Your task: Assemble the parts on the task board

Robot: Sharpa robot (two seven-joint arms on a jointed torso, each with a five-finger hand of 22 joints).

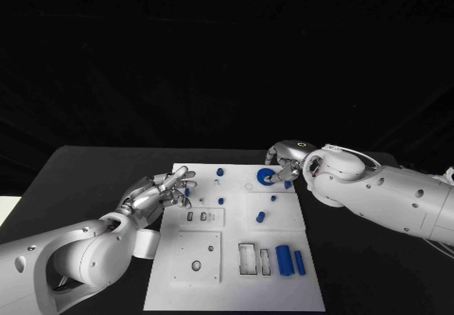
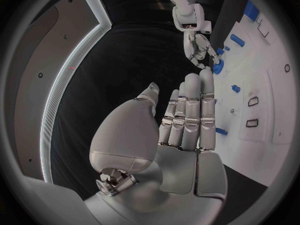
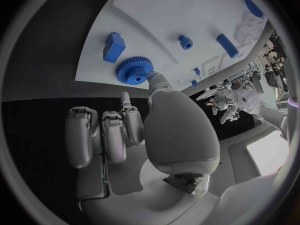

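The white board (image 1: 237, 262) lies in the middle of the black counter (image 1: 85, 170).

The right robot hand (image 1: 284, 161) is at the far right corner of the board. Its thumb tip touches the blue gear (image 1: 266, 175), which lies flat on the board; in the right wrist view the thumb sits on the gear's (image 3: 132, 70) toothed edge, and the other fingers (image 3: 103, 135) are curled in beside it, over the counter and not on the gear. Whether the gear is really pinched I cannot tell. Just beside the gear lies a small blue block (image 3: 114, 46).

The left robot hand (image 1: 161, 191) is over the left edge of the board. It holds nothing; its fingers (image 2: 190, 115) are stretched out straight, side by side, and the thumb stands apart.

More blue parts are on the board: a small peg (image 1: 220, 172) near the far edge, a short pin (image 1: 260, 216) in the middle, and a thick cylinder (image 1: 283, 260) with a thinner bar (image 1: 299, 262) just beside it at the near right. Near the left hand there are two small dark slots (image 1: 196, 216) in the board.
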